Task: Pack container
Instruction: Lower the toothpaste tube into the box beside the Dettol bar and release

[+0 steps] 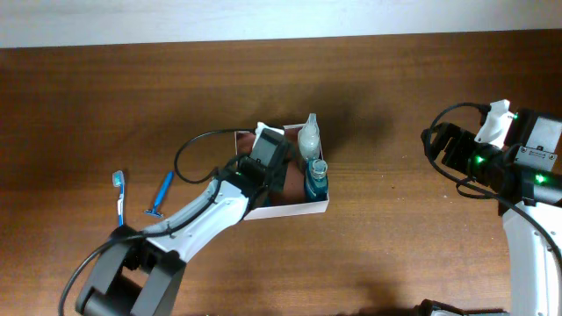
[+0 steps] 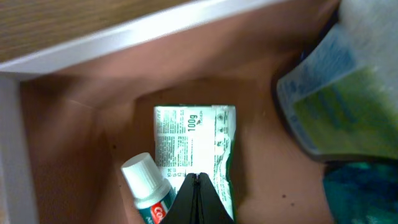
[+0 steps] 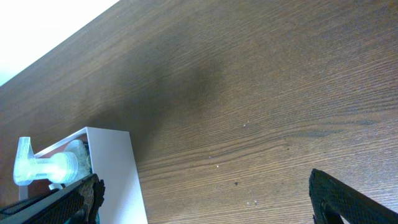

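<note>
I read the left gripper (image 2: 196, 186) as closed, fingers meeting, with nothing visibly gripped, low over the floor of the container (image 1: 294, 210). Inside the container: one toothpaste tube (image 2: 148, 186), one green-white packet (image 2: 196, 140), one spray bottle (image 1: 308, 139), one teal bottle (image 1: 316, 180). Left of the container lie one razor (image 1: 161, 195) and one toothbrush (image 1: 119, 195). Well right of the container, the right gripper (image 3: 205, 202) is spread wide and empty.

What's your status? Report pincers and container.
Left pincer shut, low inside container. Right pincer open, off over table. Toothbrush, razor not yet packed. No obstruction seen.
</note>
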You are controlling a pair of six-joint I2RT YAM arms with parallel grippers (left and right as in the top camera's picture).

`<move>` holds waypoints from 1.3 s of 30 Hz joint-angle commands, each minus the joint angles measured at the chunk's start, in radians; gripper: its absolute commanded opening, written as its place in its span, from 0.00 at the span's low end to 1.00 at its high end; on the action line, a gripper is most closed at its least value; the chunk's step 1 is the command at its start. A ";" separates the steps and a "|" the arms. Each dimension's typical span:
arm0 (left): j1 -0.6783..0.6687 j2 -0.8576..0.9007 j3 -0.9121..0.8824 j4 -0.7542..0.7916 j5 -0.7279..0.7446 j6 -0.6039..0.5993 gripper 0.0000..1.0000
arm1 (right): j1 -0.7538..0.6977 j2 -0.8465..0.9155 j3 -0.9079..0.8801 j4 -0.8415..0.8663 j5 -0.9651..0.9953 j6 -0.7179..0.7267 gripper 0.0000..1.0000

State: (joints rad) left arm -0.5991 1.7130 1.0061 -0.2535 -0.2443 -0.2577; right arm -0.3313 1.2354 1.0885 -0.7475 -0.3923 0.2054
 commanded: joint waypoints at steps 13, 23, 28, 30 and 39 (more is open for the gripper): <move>-0.003 0.039 0.037 -0.081 -0.097 0.121 0.01 | -0.003 0.002 0.017 0.003 0.008 -0.002 0.98; -0.042 0.000 0.339 -0.450 -0.095 0.024 0.01 | -0.003 0.002 0.017 0.003 0.008 -0.002 0.98; -0.042 -0.060 0.391 -0.750 -0.017 -0.109 0.00 | -0.003 0.002 0.017 0.003 0.008 -0.002 0.98; -0.042 -0.080 0.391 -0.854 0.041 -0.140 0.01 | -0.003 0.002 0.017 0.003 0.008 -0.002 0.98; -0.042 -0.085 0.285 -0.957 0.178 -0.151 0.00 | -0.003 0.002 0.017 0.003 0.008 -0.002 0.98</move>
State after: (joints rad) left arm -0.6403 1.6470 1.3487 -1.2205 -0.1005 -0.3820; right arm -0.3313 1.2354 1.0885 -0.7471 -0.3920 0.2054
